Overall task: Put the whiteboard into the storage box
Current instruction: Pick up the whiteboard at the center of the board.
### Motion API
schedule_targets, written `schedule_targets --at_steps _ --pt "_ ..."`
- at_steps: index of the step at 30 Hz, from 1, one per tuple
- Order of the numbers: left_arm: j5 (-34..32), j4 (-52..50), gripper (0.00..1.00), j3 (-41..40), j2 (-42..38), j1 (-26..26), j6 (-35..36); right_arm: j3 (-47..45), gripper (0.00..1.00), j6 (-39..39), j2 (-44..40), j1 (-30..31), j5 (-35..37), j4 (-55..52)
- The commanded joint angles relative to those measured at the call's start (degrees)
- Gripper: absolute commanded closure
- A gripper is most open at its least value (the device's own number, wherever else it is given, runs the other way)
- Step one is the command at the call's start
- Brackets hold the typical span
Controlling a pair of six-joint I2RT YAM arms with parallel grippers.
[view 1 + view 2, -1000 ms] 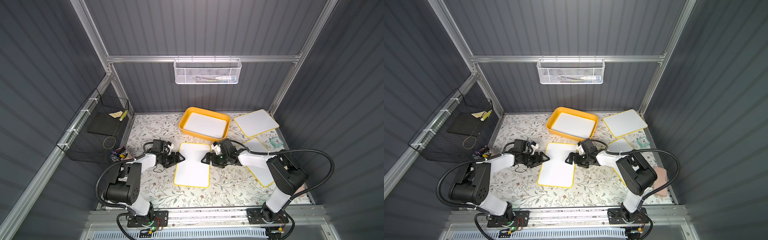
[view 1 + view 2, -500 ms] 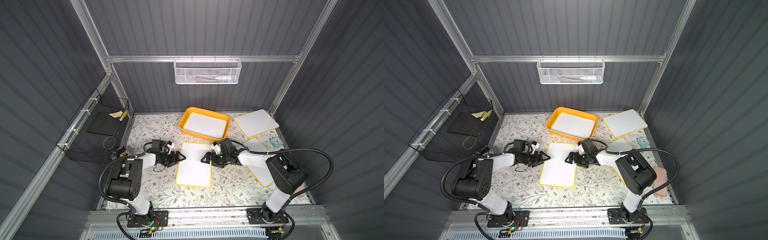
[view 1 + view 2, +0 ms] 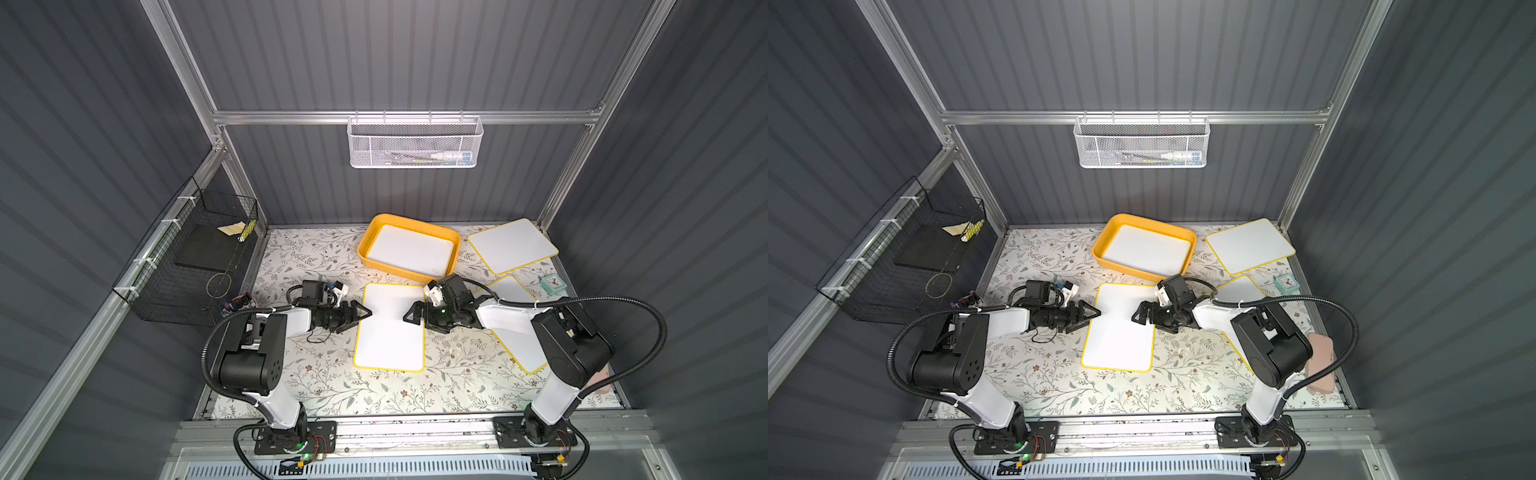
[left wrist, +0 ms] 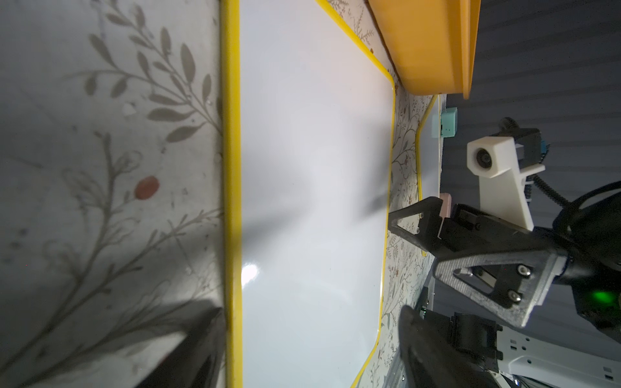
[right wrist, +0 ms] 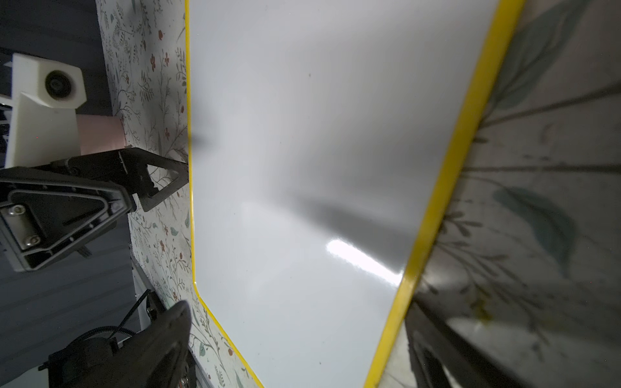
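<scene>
Top views — left claw [image 3: 362,314] spread, right claw [image 3: 410,318] spread wide — tips at opposite whiteboard [image 3: 390,336] edges, neither pinching it.

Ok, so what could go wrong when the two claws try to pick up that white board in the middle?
The whiteboard lies flat on the table, and the left gripper and right gripper, both open, sit at its two long edges. They might just push it or slip off its thin edge. Also, the yellow box already holds another board and looks barely bigger, so this one could catch on the rim.
</scene>
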Motion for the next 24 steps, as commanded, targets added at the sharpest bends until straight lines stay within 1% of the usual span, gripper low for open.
schedule_targets --at_steps 1,6,11,16,24 --pt "4.4 -5.9 0.19 -3.0 2.9 -2.5 -2.2 -0.4 0.01 -0.6 3.4 2.0 -1.9 -1.4" --pt "3.9 -6.2 0.19 -2.9 1.9 -2.5 -3.0 0.0 0.01 -0.7 4.1 2.0 -2.5 -1.6" --pt "5.1 -5.5 0.19 -2.8 1.2 -2.5 -3.9 0.2 0.01 -0.7 4.6 2.0 -2.6 -1.2" --pt "8.4 -0.7 0.19 -3.9 0.7 -2.5 -7.6 0.3 0.01 -0.4 5.0 2.1 -3.2 -0.8" --pt "9.3 1.0 0.2 -3.8 -0.8 -2.5 -9.8 0.7 0.01 -0.6 5.6 2.2 -3.3 -1.1"
